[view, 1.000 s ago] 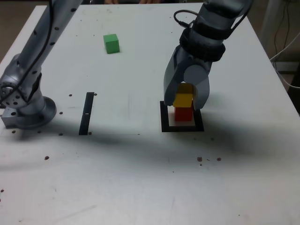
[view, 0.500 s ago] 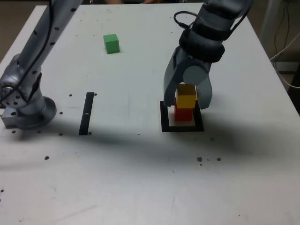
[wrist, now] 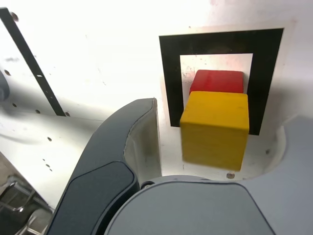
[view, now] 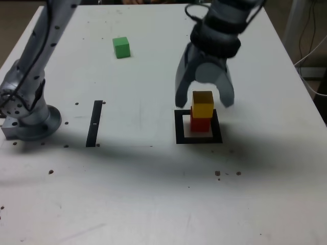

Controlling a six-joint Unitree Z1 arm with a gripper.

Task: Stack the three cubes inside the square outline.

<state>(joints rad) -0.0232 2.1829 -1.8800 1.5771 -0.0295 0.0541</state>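
grey claw (view: 205, 99) spread wide, nothing gripped, fingers apart on either side of solid yellow cube (view: 203, 104). yellow cube sits on solid red cube (view: 200, 124), slightly offset, part of red top showing in wrist view. red cube rests inside thick black square outline (view: 179, 133) with white centre, flat on white bench (view: 138, 194). solid green cube (view: 121, 47) alone on bench, well apart, toward exterior view's upper left. thin straight black strip (view: 94, 124) lies between arm's round grey base (view: 38, 125) and outline.

Lab-like robot workspace: mounted arm (view: 219, 25), white tabletop (view: 143, 194), taped outline (view: 180, 133)
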